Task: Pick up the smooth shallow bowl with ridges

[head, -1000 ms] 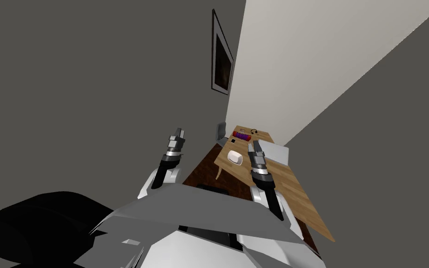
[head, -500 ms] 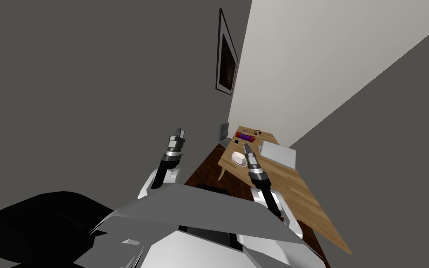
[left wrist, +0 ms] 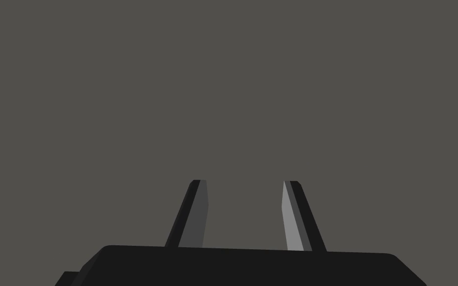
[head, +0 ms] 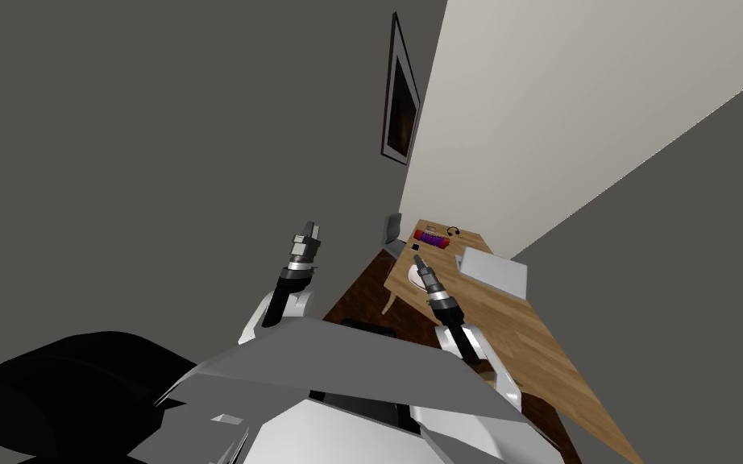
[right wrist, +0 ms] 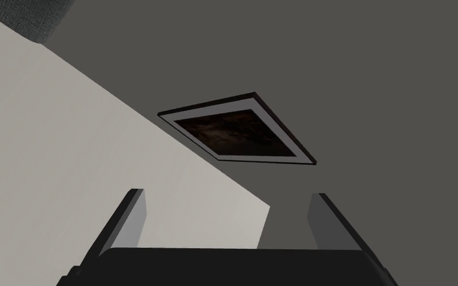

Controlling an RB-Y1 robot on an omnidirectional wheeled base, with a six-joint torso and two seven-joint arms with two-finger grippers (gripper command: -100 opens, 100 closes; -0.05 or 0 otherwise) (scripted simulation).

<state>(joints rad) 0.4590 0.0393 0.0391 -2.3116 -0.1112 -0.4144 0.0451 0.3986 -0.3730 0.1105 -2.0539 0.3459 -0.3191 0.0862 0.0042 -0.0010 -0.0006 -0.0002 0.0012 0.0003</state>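
Right gripper (head: 418,261) now swung in over white bowl (head: 413,278) | fingers apart | bowl by wooden desk (head: 515,330) left edge | left gripper (head: 310,229) raised, fingers apart

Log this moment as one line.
right gripper open, over bowl on table | left gripper open, raised, empty | bowl not yet grasped

My own view has swung, so the table (head: 523,338) and the picture frame (head: 400,101) now sit further right in the head view; the right gripper (head: 418,261) has swung leftward, from beside the bowl (head: 413,277) to over it, and now hides most of it.
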